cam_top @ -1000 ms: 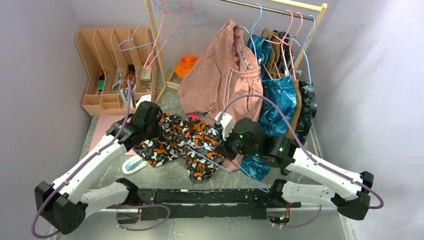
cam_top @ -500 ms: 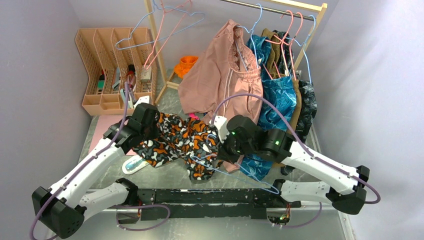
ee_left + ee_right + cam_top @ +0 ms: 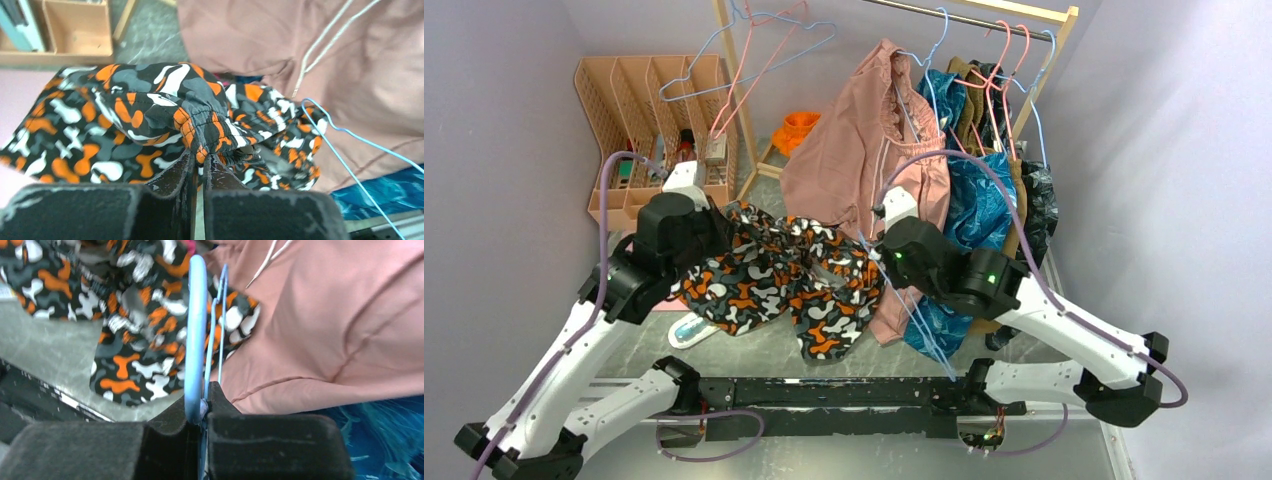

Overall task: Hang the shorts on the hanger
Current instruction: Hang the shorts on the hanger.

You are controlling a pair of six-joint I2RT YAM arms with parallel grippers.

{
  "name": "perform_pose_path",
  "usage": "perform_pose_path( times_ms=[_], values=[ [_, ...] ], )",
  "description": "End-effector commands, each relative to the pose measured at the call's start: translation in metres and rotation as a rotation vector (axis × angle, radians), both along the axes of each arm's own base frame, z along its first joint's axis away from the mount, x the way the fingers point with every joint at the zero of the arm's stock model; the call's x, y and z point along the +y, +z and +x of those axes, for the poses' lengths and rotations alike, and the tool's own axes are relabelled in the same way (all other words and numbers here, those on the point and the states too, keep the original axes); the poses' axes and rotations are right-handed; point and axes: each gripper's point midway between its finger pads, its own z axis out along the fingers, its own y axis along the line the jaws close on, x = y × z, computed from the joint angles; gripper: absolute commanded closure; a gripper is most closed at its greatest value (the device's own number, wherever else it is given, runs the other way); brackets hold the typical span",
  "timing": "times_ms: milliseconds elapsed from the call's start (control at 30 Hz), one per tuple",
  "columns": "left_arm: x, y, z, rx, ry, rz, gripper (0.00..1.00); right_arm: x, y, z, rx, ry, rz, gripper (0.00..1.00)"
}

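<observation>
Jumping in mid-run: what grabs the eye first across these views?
The loud orange-and-black camouflage shorts dominate the middle of the top view, their waistband pinched in the shut left gripper. Just to their right, the right gripper is shut on the thin light-blue hanger, beside the shorts' edge. Behind both, a big dusty-pink garment hangs from the wooden rack.

Blurred nr lens: hanger (image 3: 194,330); shorts (image 3: 150,115) edge hidden btwn left fingers (image 3: 172,175).

Left gripper (image 3: 200,164), right gripper (image 3: 204,404): closed.
</observation>
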Motion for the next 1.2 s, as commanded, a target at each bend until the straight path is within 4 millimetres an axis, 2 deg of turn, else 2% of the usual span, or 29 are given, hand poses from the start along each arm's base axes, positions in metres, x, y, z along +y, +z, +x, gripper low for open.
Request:
perform_pose_path(
  times_ms=[0,33,200,267,300,367,433,533,667,800,1000,1133,1167],
  values=[
    [-0.024,0.013,0.002,-0.064,-0.123,-0.070,0.93,-0.012,0.025,0.021,-0.119,-0.166,0.099,1.00],
    [-0.027,0.000,0.003,-0.036,-0.130,-0.074,0.93,-0.011,0.018,0.020,-0.102,-0.173,0.103,1.00],
    [-0.035,-0.095,0.002,0.171,-0.101,-0.065,0.93,-0.006,-0.026,0.007,0.011,-0.153,0.067,1.00],
    [-0.037,-0.114,0.000,0.222,-0.094,-0.063,0.93,-0.004,-0.026,0.000,0.032,-0.113,0.076,1.00],
    [-0.038,-0.116,0.001,0.231,-0.095,-0.064,0.93,-0.001,-0.021,-0.003,0.033,-0.080,0.097,1.00],
    [-0.039,-0.111,0.003,0.221,-0.100,-0.060,0.93,0.004,0.000,-0.011,0.015,-0.002,0.162,1.00],
    [-0.037,-0.098,0.008,0.187,-0.096,-0.049,0.93,0.016,0.028,-0.021,-0.016,0.114,0.255,1.00],
    [-0.033,-0.077,0.009,0.142,-0.100,-0.030,0.93,0.041,0.046,-0.047,0.009,0.328,0.345,1.00],
    [-0.027,-0.048,0.004,0.080,-0.109,-0.035,0.93,0.066,0.041,-0.064,0.056,0.476,0.392,1.00],
    [-0.026,-0.027,-0.003,0.032,-0.137,-0.051,0.93,0.081,0.037,-0.060,0.020,0.503,0.431,1.00],
    [-0.027,-0.026,-0.010,0.054,-0.162,-0.042,0.93,0.083,0.036,-0.034,-0.087,0.421,0.425,1.00],
    [-0.023,-0.029,-0.015,0.067,-0.163,-0.027,0.93,0.080,0.045,-0.033,-0.148,0.425,0.458,1.00],
    [-0.022,-0.028,-0.015,0.067,-0.163,-0.024,0.93,0.082,0.038,-0.033,-0.143,0.434,0.451,1.00]
  ],
)
